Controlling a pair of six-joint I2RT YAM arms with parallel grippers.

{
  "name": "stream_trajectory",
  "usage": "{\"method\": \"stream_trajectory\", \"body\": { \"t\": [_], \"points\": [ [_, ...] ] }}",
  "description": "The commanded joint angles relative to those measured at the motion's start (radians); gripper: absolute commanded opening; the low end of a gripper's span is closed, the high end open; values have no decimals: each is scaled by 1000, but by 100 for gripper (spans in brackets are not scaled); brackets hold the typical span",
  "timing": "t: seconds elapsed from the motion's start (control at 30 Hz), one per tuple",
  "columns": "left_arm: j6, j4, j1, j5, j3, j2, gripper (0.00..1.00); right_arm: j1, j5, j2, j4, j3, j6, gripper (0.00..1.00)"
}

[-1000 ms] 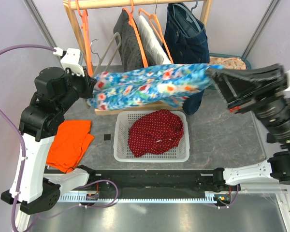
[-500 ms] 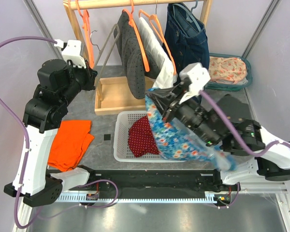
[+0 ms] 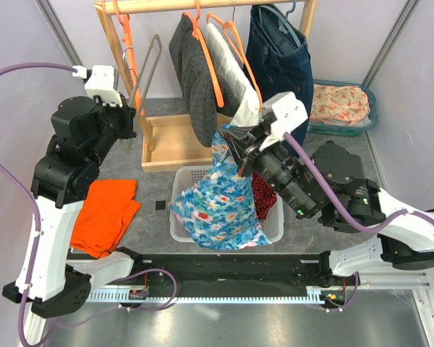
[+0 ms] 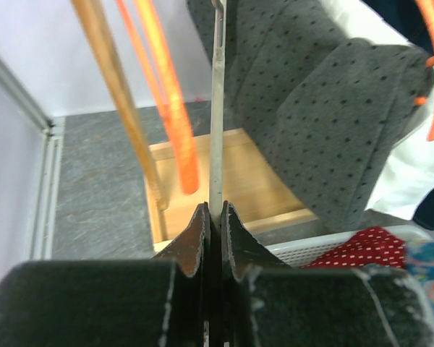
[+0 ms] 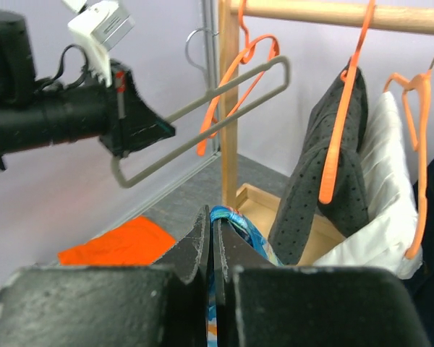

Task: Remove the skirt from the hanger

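Jaws of the right gripper [image 5: 211, 217] are pressed together on a bunched edge of the flowered skirt [image 3: 220, 202], which hangs from that pinch in a long fold and drapes over the near rim of the white basket [image 3: 179, 181]. A red dotted garment [image 3: 262, 191] lies inside the basket beside it. The left gripper [image 4: 211, 210] is clamped on the lower bar of a grey hanger [image 4: 217, 108], which it holds bare and tilted up beside the rack's wooden post [image 4: 119, 94], well apart from the skirt. No part of the skirt touches the hanger, so the removal itself looks done, and what seems left is to put the skirt down. To do that well, the right arm should lower until most of the cloth has pooled and its weight is off the pinch, and only then open. Released from this height, the skirt could slide over the rim toward the arm bases. The arm should also stay clear of the grey dotted garment [image 3: 195, 79] and the orange hangers [image 5: 333, 144] close behind it. The left arm only needs to hold the hanger steady.
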Motion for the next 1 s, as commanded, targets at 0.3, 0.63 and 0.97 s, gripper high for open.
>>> {"method": "stream_trajectory", "body": {
  "t": [0.3, 0.63, 0.97],
  "points": [
    [110, 33, 2, -156, -20, -92, 2, -33, 120, 136, 121, 161, -142, 4],
    [17, 5, 2, -14, 153, 20, 2, -224, -27, 248, 80, 223, -42, 2],
    [24, 42, 2, -12, 273, 218, 2, -232, -26, 55, 85, -416, 221, 0]
  ]
}}
